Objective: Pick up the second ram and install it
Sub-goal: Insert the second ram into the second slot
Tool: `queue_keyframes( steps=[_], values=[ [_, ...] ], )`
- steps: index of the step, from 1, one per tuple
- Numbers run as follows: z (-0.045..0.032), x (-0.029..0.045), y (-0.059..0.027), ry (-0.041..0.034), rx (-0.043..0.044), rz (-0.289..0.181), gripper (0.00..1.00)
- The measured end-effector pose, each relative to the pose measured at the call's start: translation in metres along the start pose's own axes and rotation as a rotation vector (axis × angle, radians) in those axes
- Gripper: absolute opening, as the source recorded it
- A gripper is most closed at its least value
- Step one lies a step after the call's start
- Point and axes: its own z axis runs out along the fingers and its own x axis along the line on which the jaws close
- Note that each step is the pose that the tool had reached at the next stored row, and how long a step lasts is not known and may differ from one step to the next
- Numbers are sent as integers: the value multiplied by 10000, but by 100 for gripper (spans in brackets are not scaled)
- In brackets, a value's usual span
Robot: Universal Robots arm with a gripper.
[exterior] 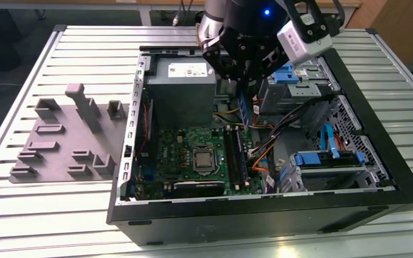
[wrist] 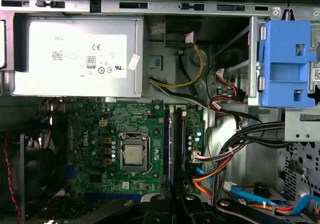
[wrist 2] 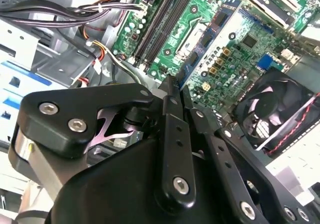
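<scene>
Black fingers [wrist 2: 172,134] of the hand [wrist 2: 175,84] pinch the second ram [wrist 2: 206,38], which sticks out past their tips over the green motherboard [wrist 2: 250,44]. In the exterior view the stick hangs under the hand, near the long black slots [exterior: 234,156], inside the open computer case [exterior: 264,215] on the slatted table [exterior: 49,215].

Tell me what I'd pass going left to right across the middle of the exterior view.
Gray holder → processor socket → black memory slots → blue drive caddy.
</scene>
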Motion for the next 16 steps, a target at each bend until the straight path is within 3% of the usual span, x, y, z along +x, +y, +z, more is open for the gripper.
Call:
queue_keyframes(
  steps=[6,16],
  values=[
    [78,-17,2,2,25,100,14],
    [88,-19,2,0,47,116,14]
  ],
)
